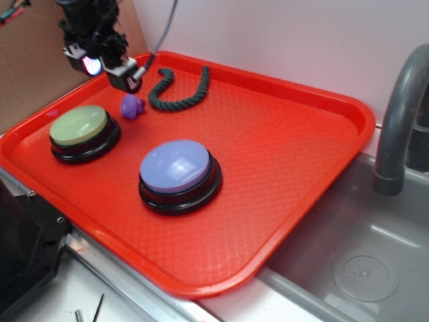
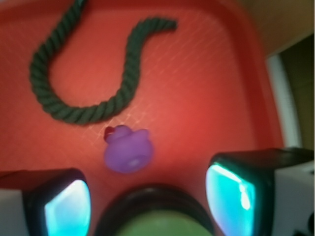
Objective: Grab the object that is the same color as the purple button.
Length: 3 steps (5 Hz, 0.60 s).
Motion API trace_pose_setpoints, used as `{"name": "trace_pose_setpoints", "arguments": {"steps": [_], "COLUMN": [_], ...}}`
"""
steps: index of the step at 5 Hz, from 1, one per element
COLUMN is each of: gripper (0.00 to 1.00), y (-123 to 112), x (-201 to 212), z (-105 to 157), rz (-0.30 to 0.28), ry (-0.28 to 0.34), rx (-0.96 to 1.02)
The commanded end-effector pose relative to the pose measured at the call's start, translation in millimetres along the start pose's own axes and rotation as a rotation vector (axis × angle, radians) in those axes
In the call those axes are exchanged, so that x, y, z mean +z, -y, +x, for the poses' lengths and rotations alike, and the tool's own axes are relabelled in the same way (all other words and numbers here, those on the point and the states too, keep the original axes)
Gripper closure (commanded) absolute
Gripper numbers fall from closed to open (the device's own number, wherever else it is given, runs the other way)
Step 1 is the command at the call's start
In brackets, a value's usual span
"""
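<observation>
The small glossy purple toy (image 1: 131, 105) lies on the red tray (image 1: 288, 154) between the yellow-green button and the rope. In the wrist view the toy (image 2: 128, 151) sits just ahead of the jaws, slightly left of centre. My gripper (image 1: 107, 67) hovers above the tray's far left corner, over the toy and the yellow-green button, open and empty; in the wrist view the gripper (image 2: 147, 204) shows both pads wide apart. The large lavender-purple dome button (image 1: 178, 173) stands on its black base near the tray's middle front.
A yellow-green dome button (image 1: 83, 131) on a black base stands at the tray's left, and its edge shows in the wrist view (image 2: 155, 216). A dark green twisted rope (image 1: 181, 90) lies at the back. A grey sink (image 1: 362, 261) and faucet (image 1: 399, 121) are to the right.
</observation>
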State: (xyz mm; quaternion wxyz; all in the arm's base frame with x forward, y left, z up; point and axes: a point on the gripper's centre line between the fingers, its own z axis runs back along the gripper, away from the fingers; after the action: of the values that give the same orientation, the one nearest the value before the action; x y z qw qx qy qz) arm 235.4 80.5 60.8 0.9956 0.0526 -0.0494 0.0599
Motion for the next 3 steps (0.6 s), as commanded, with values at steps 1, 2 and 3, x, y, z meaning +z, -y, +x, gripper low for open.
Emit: {"name": "trace_pose_setpoints", "arguments": {"steps": [1,2,3], "gripper": [0.00,0.00,0.03], "y": [8.0,3.3,-2.1], "x": [-18.3,-26.9,-32.7], "z": [21.3,23.1,20.0], "rz": [0.009,0.036,0.028], "ry": [-0.017,-0.050,-0.074], "rx": [-0.026,-0.007,0.036]}}
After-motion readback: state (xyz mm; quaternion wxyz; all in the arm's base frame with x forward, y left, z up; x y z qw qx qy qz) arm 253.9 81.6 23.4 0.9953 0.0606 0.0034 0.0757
